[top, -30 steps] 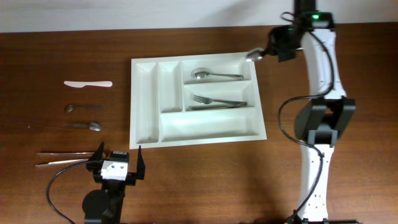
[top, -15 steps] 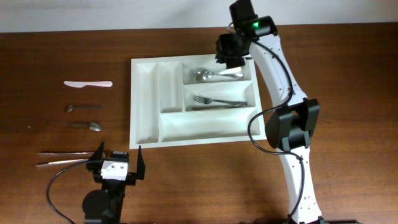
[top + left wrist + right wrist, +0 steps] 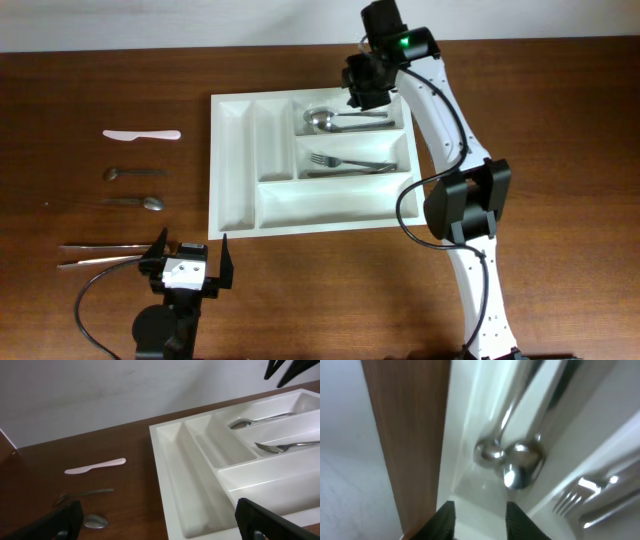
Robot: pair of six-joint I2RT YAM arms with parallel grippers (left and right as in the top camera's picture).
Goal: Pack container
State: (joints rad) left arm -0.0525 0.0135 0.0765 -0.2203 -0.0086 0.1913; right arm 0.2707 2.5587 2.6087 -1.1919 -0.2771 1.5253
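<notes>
The brown wooden table (image 3: 60,90) carried a white cutlery tray (image 3: 330,203) lying flat near its middle. Well to the tray's left, in a loose column, lay a white plastic knife (image 3: 142,134), a metal spoon (image 3: 135,173), a second spoon (image 3: 138,201) and, nearest the front edge, long metal tongs (image 3: 100,252), all apart from one another.

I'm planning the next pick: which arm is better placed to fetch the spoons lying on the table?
Left. The left gripper, open, sits on the same side of the tray as the spoons; the right gripper hangs over the tray's opposite end.
</notes>
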